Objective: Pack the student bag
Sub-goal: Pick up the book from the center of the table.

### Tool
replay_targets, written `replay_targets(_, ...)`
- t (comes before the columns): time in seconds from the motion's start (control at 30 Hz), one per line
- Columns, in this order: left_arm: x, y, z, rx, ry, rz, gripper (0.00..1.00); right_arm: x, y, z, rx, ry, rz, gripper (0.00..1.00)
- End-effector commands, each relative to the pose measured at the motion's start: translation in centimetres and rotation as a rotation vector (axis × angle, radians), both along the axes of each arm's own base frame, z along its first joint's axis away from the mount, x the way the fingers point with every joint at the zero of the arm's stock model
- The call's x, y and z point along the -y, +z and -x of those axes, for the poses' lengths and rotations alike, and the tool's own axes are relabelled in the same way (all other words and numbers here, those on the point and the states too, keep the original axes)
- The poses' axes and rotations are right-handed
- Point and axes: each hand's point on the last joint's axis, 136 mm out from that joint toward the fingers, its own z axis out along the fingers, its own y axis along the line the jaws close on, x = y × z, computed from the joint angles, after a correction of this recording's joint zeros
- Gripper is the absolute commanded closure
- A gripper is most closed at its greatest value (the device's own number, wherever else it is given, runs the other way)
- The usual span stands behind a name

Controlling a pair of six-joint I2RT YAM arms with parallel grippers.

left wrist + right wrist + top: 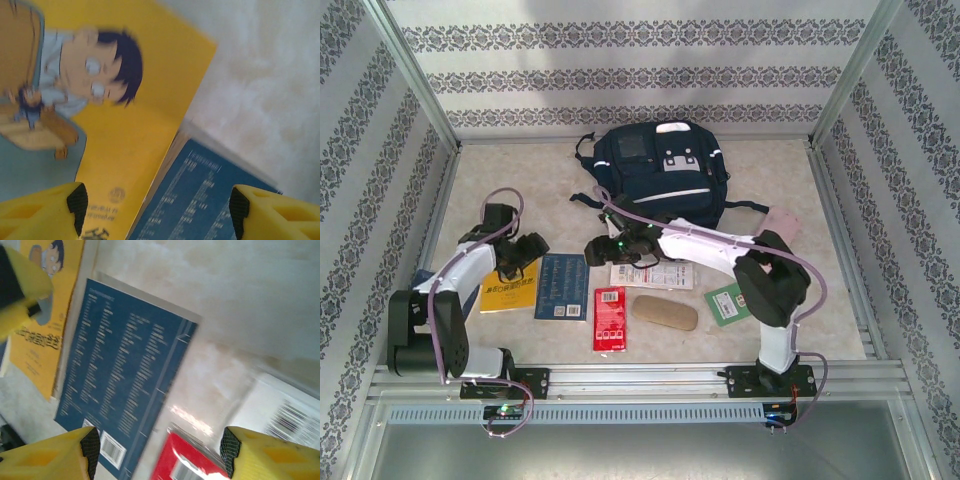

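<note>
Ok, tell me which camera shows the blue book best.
Right wrist: the blue book lies close and almost whole, text columns and barcode visible. Top external shows it whole but small. Left wrist catches a blurred part beside the yellow book.

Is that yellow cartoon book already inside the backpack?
No, the yellow book lies flat on the table beside the blue book, nearer the arms than the student bag.

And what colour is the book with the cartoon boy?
The book is bright yellow, clearest in the left wrist view.
</note>
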Motion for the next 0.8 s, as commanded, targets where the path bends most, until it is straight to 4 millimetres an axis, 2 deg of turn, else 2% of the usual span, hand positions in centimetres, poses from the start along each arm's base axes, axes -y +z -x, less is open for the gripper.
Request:
replay_targets(0.0,2.0,0.3,0.5,0.036,0.008,0.106,0.26,-2.3,-0.1,-0.7,-0.075,-0.008,-0.088,0.33)
replay_targets(0.07,2.4,-0.6,1.4,0.022,0.015,0.13,0.3,-2.9,-1.4,-1.1,-0.122,-0.021,-0.119,0.33)
replay_targets(0.27,2.7,-2.4,3.7,-0.026,0.033,0.126,0.31,-4.5,-4.0,-1.4,-0.242,-0.041,-0.19,0.34)
replay_targets(0.47,3.0,-4.2,4.4,-0.055,0.032,0.137,0.33,-5.5,-6.3,-1.0,-0.308,-0.05,-0.176,0.36)
replay_targets(0.6,3.7,-4.6,4.2,-0.062,0.015,0.148,0.37,-6.3,-6.5,-0.5,-0.321,-0.032,-0.173,0.37)
replay_targets(0.77,4.1,-5.2,4.2,-0.068,0.014,0.158,0.42,-7.4,-5.0,-0.4,-0.353,-0.019,-0.258,0.41)
